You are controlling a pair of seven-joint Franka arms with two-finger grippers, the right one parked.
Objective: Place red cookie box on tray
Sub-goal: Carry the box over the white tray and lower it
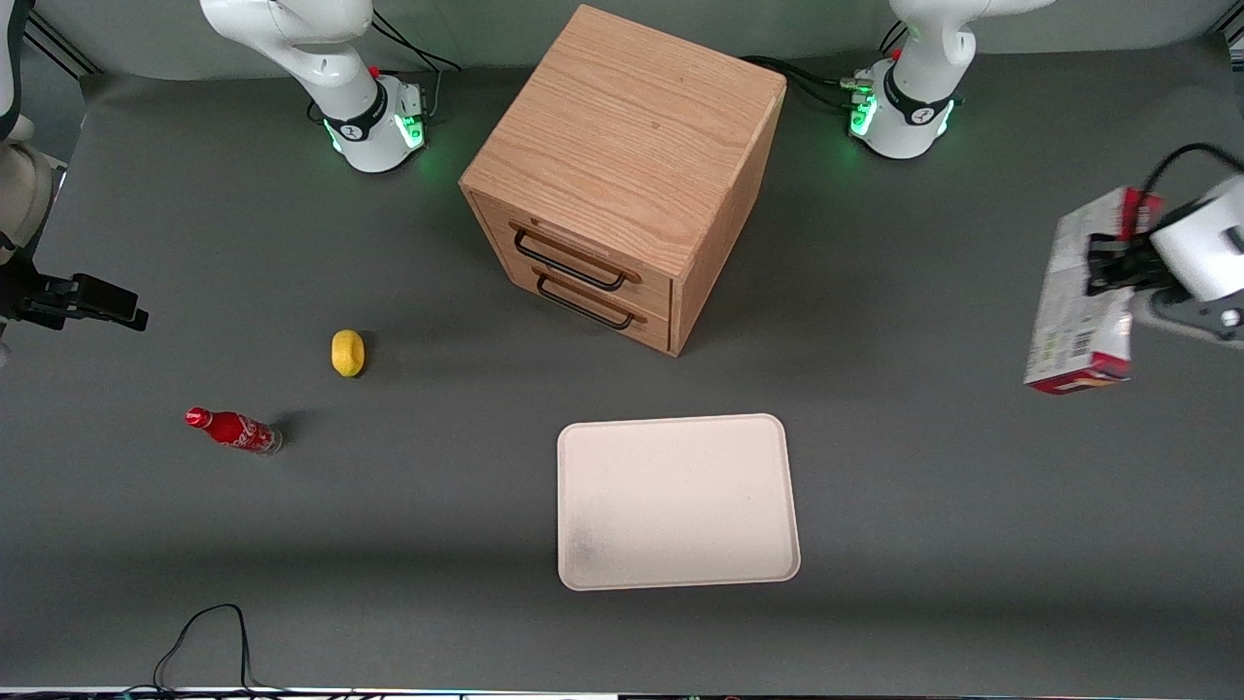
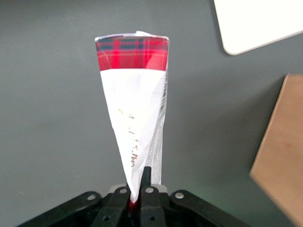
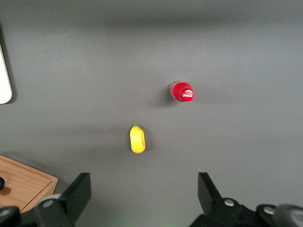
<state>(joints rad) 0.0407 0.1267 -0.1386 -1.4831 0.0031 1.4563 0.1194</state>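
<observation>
Above the worktop [image 1: 972,544] at the working arm's end, claw [image 1: 1108,264] clamped narrowly on one red cookie box [image 1: 1081,292], aloft, well apart from one tray [image 1: 677,502], one wooden drawer cabinet [image 1: 622,165], one lemon [image 1: 348,352], one red soda bottle [image 1: 233,430]

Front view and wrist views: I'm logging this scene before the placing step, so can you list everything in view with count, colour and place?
red cookie box: one, dark red and white, held up off the table at the working arm's end.
tray: one, cream-white, flat on the table, nearer the front camera than the cabinet.
cabinet: one, light wood, two drawers with dark handles, mid-table.
lemon: one, yellow, toward the parked arm's end.
soda bottle: one, red, nearer the front camera than the lemon.
cable: one, black, at the table edge nearest the front camera.
gripper: one, black fingers, shut on the box, above the table.
</observation>
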